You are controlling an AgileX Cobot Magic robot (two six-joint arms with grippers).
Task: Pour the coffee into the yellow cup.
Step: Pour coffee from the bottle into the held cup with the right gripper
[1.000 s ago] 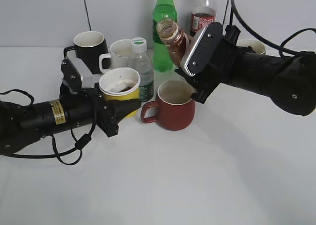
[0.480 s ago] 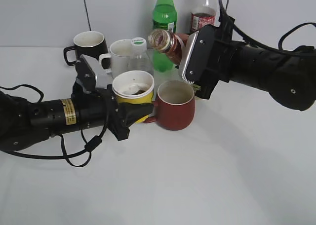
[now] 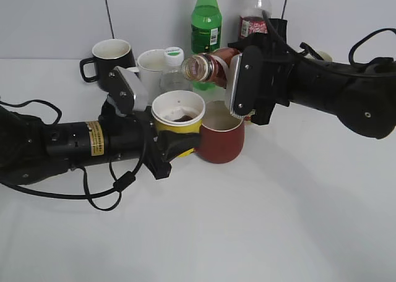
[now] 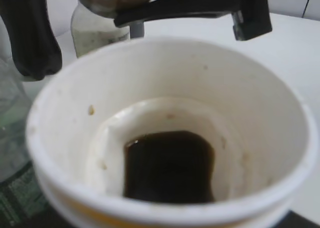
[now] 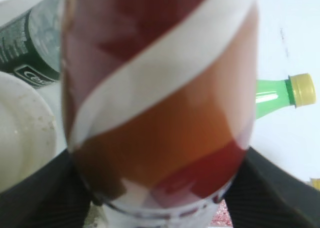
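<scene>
My left gripper (image 3: 170,147) is shut on the yellow cup (image 3: 179,120) and holds it raised, left of the dark red mug. The left wrist view looks into the cup (image 4: 165,138); a pool of dark coffee (image 4: 169,165) lies at its bottom. My right gripper (image 3: 238,87) is shut on the brown coffee bottle (image 3: 210,66), tipped nearly level, its open neck pointing left just above the cup's far rim. The right wrist view is filled by the bottle's (image 5: 160,98) brown body and white swoosh.
A dark red mug (image 3: 221,135) stands just right of the cup, under the bottle. Behind are a black mug (image 3: 111,55), a white mug (image 3: 151,68), a small water bottle (image 3: 174,65), a green bottle (image 3: 205,22) and a cola bottle (image 3: 253,16).
The left gripper has carried the yellow cup to the right, beside the red mug. The right gripper has tipped the bottle further, its neck swinging left and down over the cup.
</scene>
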